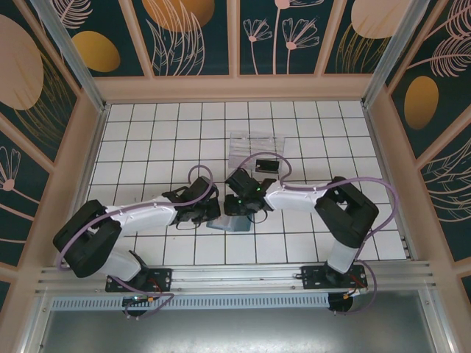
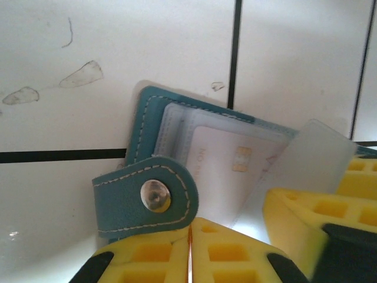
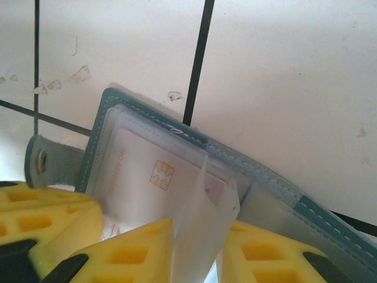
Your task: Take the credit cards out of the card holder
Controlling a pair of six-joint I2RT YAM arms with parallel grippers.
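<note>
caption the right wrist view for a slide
Right gripper pinches a clear sleeve over a chip card in the teal card holder

The flat teal-blue leather card holder [image 2: 141,130] has pale stitching and a silver snap. The thin greyish-white credit card [image 2: 215,177] bears a gold chip. The foam finger pads [image 2: 147,253] are yellow. The white tiled tabletop [image 2: 294,53] has black grid lines.

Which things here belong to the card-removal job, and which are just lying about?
Job in hand:
- card holder
- pale chip card in its pocket
- black card
- left end effector and right end effector, both shut on the card holder

Lying about:
- clear plastic tray, with the black card resting on it
</note>
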